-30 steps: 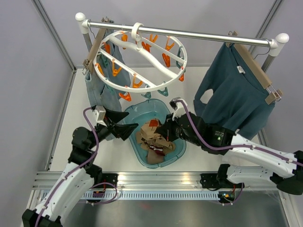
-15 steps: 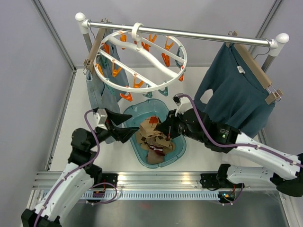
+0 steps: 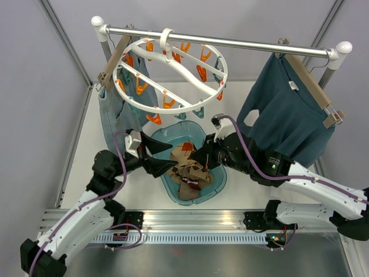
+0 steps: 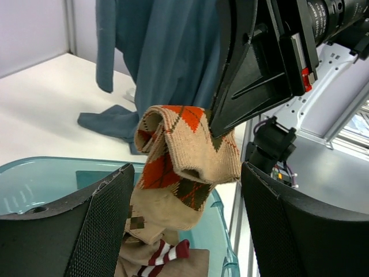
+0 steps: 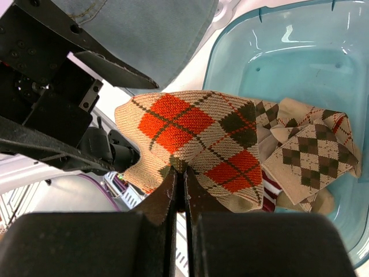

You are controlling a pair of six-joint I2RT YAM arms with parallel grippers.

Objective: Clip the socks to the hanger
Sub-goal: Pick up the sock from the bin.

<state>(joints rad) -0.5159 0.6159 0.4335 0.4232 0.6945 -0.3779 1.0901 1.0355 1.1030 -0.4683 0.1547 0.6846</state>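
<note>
My right gripper (image 3: 196, 160) is shut on a tan argyle sock (image 5: 196, 135) with orange diamonds and holds it above the teal basin (image 3: 212, 186). More socks (image 3: 187, 179) lie piled in the basin, one with a red striped cuff (image 4: 164, 258). The held sock also shows in the left wrist view (image 4: 184, 153), hanging between my left fingers. My left gripper (image 3: 167, 156) is open, its jaws on either side of the sock without touching it. The round white hanger (image 3: 171, 73) with orange and teal clothespins hangs from the rail above.
Blue-grey jeans (image 3: 115, 112) hang on a wooden hanger at the left, right behind my left arm. A teal sweater (image 3: 288, 118) hangs at the right. The metal rail (image 3: 242, 43) spans the back. The table's near edge is a metal frame (image 3: 190, 222).
My left gripper has moved right, over the basin's left rim, until its open jaws stand round the held sock. My right gripper lifted the sock slightly and then held still.
</note>
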